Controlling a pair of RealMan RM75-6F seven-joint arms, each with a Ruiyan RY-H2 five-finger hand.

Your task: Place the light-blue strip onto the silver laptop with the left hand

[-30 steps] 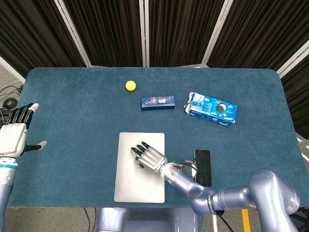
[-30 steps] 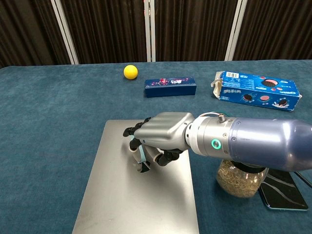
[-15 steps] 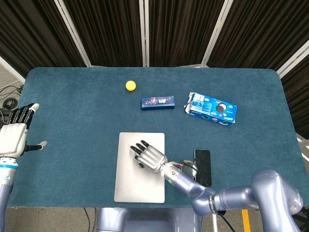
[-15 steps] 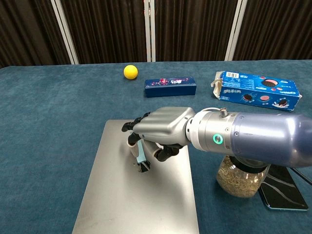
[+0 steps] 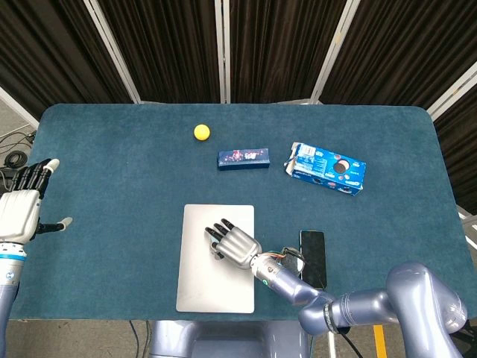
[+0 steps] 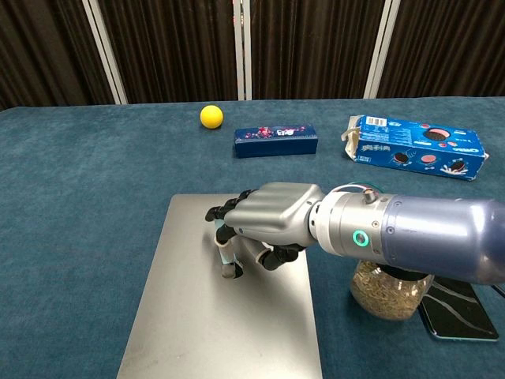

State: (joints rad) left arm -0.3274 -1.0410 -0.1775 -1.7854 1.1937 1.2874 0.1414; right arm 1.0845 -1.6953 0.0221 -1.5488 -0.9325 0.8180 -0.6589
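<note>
The silver laptop (image 5: 201,287) lies shut at the table's near middle, also in the chest view (image 6: 197,332). My right hand (image 5: 233,242) hovers low over its upper right part, palm down. In the chest view this hand (image 6: 268,221) has its fingers curled around the small light-blue strip (image 6: 226,254). The strip stands nearly upright with its lower end on the lid. From above, the hand hides the strip. My left hand (image 5: 22,209) is far off at the table's left edge, fingers spread and holding nothing.
A yellow ball (image 5: 201,132), a dark blue box (image 5: 243,158) and an opened cookie box (image 5: 326,168) lie at the back. A black phone (image 5: 313,257) and a jar of grain (image 6: 389,288) sit right of the laptop, under my right forearm.
My right hand has hardly moved over the laptop, still holding the strip. My left hand has not moved.
</note>
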